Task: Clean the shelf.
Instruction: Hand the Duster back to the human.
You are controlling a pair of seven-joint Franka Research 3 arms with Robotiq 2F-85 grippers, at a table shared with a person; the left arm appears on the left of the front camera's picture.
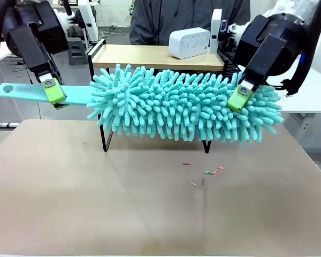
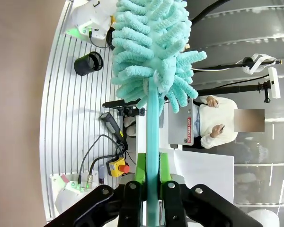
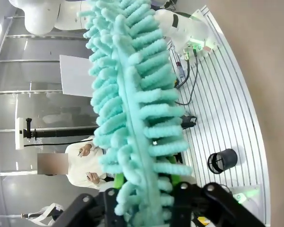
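A long teal chenille duster (image 1: 187, 104) hangs level in front of the shelf (image 1: 150, 56), a small rack with a light wooden top board and thin black legs. My left gripper (image 1: 54, 92) is shut on the duster's flat teal handle (image 1: 27, 91); the left wrist view shows the handle (image 2: 153, 156) pinched between the green pads (image 2: 140, 168). My right gripper (image 1: 238, 99) is shut on the fluffy head near its far end, and the head (image 3: 132, 109) rises from between the fingers in the right wrist view. Much of the shelf's lower part is hidden by the duster.
A white box-like device (image 1: 189, 43) stands on the shelf's top board. A person (image 1: 187, 16) in a dark top sits behind the shelf. Small red and green scraps (image 1: 208, 174) lie on the beige tabletop (image 1: 150, 214) in front of the shelf.
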